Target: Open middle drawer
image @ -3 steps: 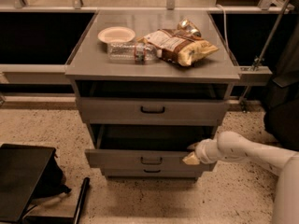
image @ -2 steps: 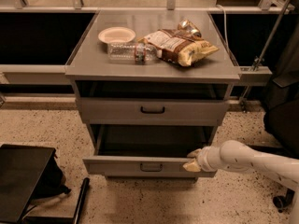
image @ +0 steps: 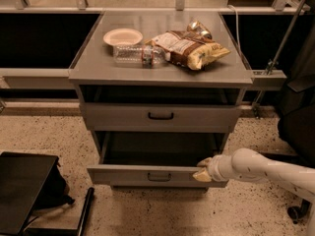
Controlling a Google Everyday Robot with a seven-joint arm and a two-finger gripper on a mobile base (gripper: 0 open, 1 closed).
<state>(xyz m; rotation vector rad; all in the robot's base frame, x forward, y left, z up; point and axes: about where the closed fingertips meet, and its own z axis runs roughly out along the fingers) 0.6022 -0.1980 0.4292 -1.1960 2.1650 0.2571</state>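
**Middle drawer coming out: keep the pull straight**

Since one second ago, the wide grey metal middle drawer (image: 129, 175) has slid further out of the cabinet toward the camera. The gripper (image: 203, 170) on the white arm has travelled with it. The drawer now stands well open, and you can see its dark inside behind the flat front. Its small black bar handle (image: 159, 176) at the centre is not touched. The gripper is at the right end of the front, at the top edge. How far it is open, and whether it really holds the edge, cannot be told from this view.

Because the pull is off-centre, I judge that the drawer may twist on its rails. Draw it straight out, slowly, and stop before the end of travel.

The grey drawer above (image: 118, 116) needs no action. On the flat grey cabinet top (image: 93, 65) lie a crumpled brown and yellow chip bag (image: 189, 48), a clear plastic bottle (image: 135, 54) and a pale round bowl (image: 122, 36). Avoid shaking them.
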